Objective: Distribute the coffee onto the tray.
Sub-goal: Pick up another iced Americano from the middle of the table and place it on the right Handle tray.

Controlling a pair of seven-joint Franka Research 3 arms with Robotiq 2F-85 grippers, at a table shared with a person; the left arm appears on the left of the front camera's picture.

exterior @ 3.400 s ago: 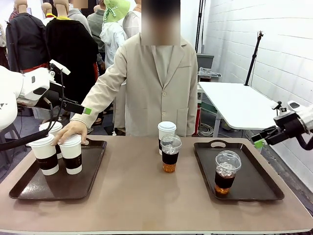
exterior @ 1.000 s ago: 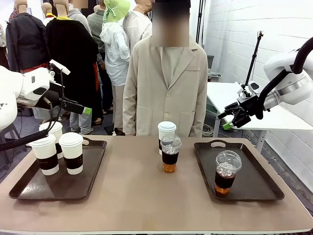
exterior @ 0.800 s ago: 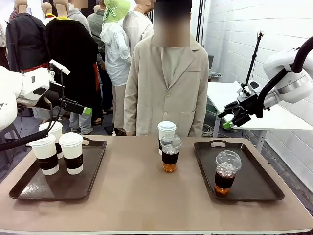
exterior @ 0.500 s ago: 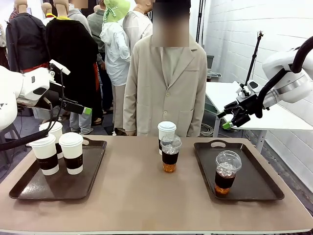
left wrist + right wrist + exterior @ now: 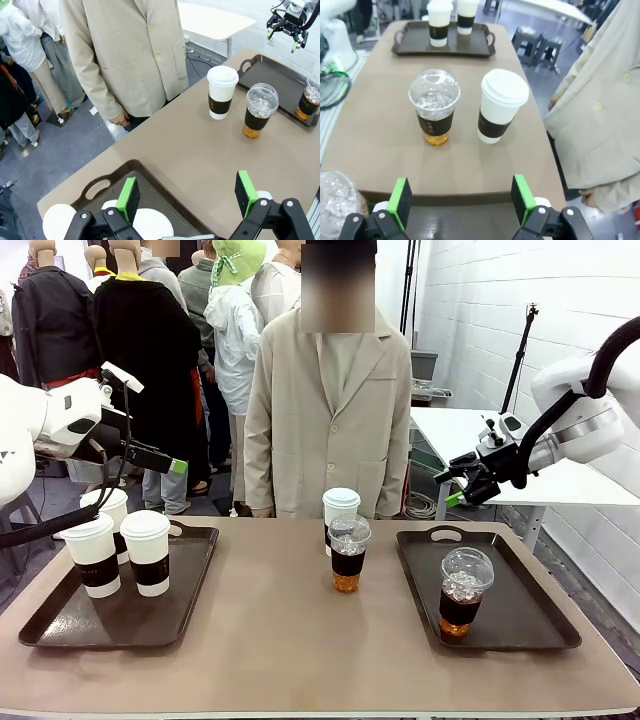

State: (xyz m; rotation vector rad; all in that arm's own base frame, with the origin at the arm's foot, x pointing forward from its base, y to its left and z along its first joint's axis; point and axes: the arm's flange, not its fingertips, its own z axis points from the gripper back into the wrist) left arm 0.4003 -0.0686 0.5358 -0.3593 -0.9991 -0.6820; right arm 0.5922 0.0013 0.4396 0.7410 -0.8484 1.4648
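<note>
On the left tray [image 5: 60,625] stand three white lidded coffee cups [image 5: 148,552] with dark sleeves. A fourth white cup [image 5: 341,512] and a clear iced coffee [image 5: 348,558] stand mid-table, off both trays. The right tray [image 5: 520,625] carries another iced coffee [image 5: 463,592]. My left gripper [image 5: 172,462] hangs open and empty above the left tray's far edge; its own view looks past its gripper [image 5: 187,197] to the middle cups [image 5: 221,92]. Open and empty too, my right gripper [image 5: 448,486] hovers above the right tray's far end, facing the middle pair [image 5: 435,107].
A person in a beige coat [image 5: 325,410] stands at the far side behind the middle cups, arms down. A white side table [image 5: 490,450] stands at the back right. Bare tabletop [image 5: 270,640] lies between the trays.
The person's hand has left the cups on the left tray. My right arm has risen from the right edge and drifted left over the right tray's far end. The left arm stayed still.
</note>
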